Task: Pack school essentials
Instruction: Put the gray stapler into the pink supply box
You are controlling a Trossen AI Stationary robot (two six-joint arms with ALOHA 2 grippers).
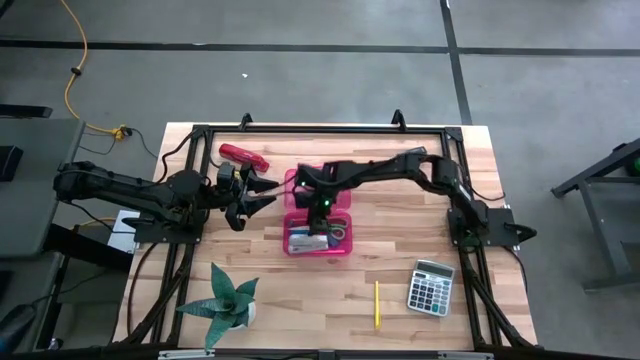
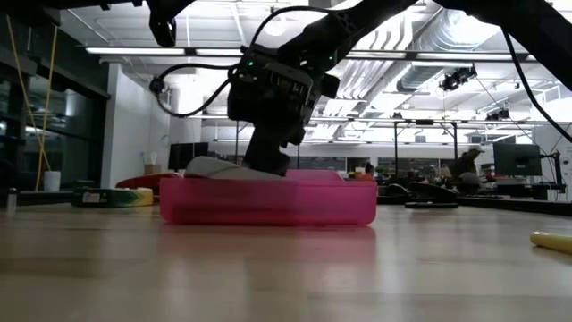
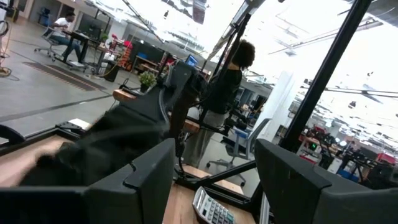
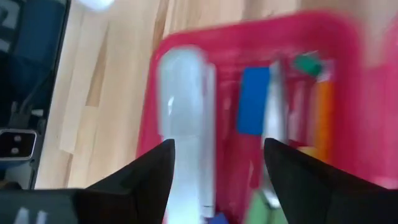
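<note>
The open pink case (image 1: 340,215) lies mid-table and holds stationery: a pale grey block (image 4: 183,93), a blue piece (image 4: 254,109), and orange and green items (image 4: 322,106). My right gripper (image 1: 320,212) reaches down into the case from above (image 2: 268,152). Its fingers are open (image 4: 217,168), with the grey block just ahead of one finger; I see no touch. My left gripper (image 1: 258,192) hovers left of the case, open (image 3: 214,180), pointing at it. A yellow pencil (image 1: 377,303) lies flat on the table near the front edge.
A red item (image 1: 243,155) lies beyond the left gripper. A yellow-green thing (image 2: 112,197) shows beside the case in the low view. A green spiky plant (image 1: 225,305) stands at the near left and a calculator (image 1: 431,287) at the near right. Bare wood lies between them.
</note>
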